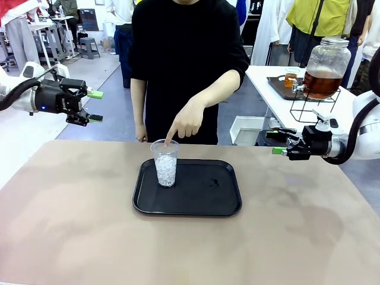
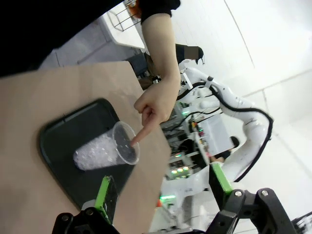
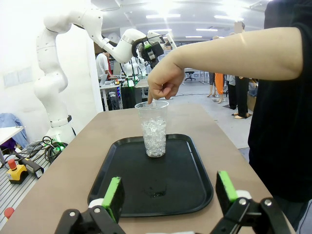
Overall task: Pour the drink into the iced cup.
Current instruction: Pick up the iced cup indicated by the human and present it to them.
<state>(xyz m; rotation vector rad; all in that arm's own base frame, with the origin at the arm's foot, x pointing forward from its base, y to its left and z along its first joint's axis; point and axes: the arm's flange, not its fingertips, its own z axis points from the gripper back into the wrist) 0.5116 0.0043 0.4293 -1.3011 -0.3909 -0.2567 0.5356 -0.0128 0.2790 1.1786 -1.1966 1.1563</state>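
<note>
A clear plastic cup point(image 1: 165, 163) holding ice stands upright on the left part of a black tray point(image 1: 202, 205). The person's hand point(image 1: 187, 122) points a finger down onto its rim. The drink point(image 1: 322, 83), amber-brown, fills the lower part of a large glass jar with a tap on a side table at the back right. My left gripper point(image 1: 95, 105) hovers open above the table's far left corner. My right gripper point(image 1: 274, 142) is open at the far right edge. The cup point(image 2: 107, 148) point(image 3: 154, 129) lies well ahead of the left gripper point(image 2: 163, 187) and the right gripper point(image 3: 170, 192).
The jar sits on a wire stand point(image 1: 312, 107) over a dark tray, with a small glass of amber liquid point(image 1: 291, 77) beside it. The person stands at the far edge in black. A small wet patch point(image 3: 157, 192) marks the tray point(image 3: 195, 195).
</note>
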